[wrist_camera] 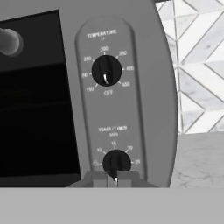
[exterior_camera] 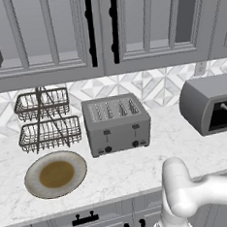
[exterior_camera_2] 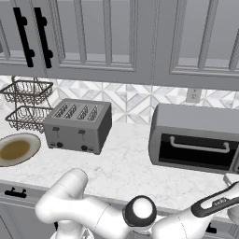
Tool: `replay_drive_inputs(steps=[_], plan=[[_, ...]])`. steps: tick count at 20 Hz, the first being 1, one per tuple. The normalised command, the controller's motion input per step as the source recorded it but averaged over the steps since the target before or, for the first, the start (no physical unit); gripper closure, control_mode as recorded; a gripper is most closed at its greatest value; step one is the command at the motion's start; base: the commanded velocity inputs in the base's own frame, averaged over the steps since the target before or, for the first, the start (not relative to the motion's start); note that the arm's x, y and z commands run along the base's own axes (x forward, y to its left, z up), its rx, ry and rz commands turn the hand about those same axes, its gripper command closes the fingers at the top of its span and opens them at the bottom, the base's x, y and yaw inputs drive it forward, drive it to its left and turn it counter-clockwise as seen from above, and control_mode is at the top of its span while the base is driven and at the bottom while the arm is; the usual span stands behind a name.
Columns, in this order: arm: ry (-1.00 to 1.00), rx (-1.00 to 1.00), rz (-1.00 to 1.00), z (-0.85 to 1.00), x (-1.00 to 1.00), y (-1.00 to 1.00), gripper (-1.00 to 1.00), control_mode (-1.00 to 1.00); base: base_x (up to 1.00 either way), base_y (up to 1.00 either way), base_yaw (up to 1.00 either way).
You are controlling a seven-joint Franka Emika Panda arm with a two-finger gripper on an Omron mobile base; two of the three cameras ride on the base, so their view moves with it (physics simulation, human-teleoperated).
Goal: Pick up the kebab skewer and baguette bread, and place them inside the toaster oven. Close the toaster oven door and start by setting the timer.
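The grey toaster oven (exterior_camera: 202,105) (exterior_camera_2: 196,119) stands at the right of the counter. Its dark glass toaster oven door (exterior_camera_2: 196,154) (wrist_camera: 35,109) is closed, and the pale bar handle (exterior_camera_2: 198,145) lies across the glass. In the hand view my gripper (wrist_camera: 112,178) is shut, with its tips close together against the lower edge of the timer knob (wrist_camera: 116,162). The temperature knob (wrist_camera: 106,70) above points to off. The kebab skewer and baguette bread are out of view.
A grey four-slot toaster (exterior_camera: 116,125) (exterior_camera_2: 79,126) sits mid-counter. To its left are an empty plate (exterior_camera: 56,174) (exterior_camera_2: 16,149) and a two-tier wire basket rack (exterior_camera: 45,121) (exterior_camera_2: 28,105). Wall cabinets hang overhead, and a wall outlet (exterior_camera_2: 192,94) is behind the oven.
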Motion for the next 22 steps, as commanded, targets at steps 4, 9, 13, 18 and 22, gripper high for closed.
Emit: replay_drive_inputs(steps=[4,9,13,18,22], plan=[[0.0,0.0,0.0,0.0,0.05,0.0,-1.0,-1.0,0.0,0.0,0.0],[0.0,0.0,0.0,0.0,0.01,0.0,-1.0,-1.0,0.0,0.0,0.0],[0.0,0.0,0.0,0.0,0.06,0.0,-1.0,-1.0,0.0,0.0,0.0],[0.0,0.0,0.0,0.0,0.22,0.0,1.0,-1.0,0.0,0.0,0.0],[0.0,0.0,0.0,0.0,0.01,0.0,1.0,-1.0,0.0,0.0,0.0]])
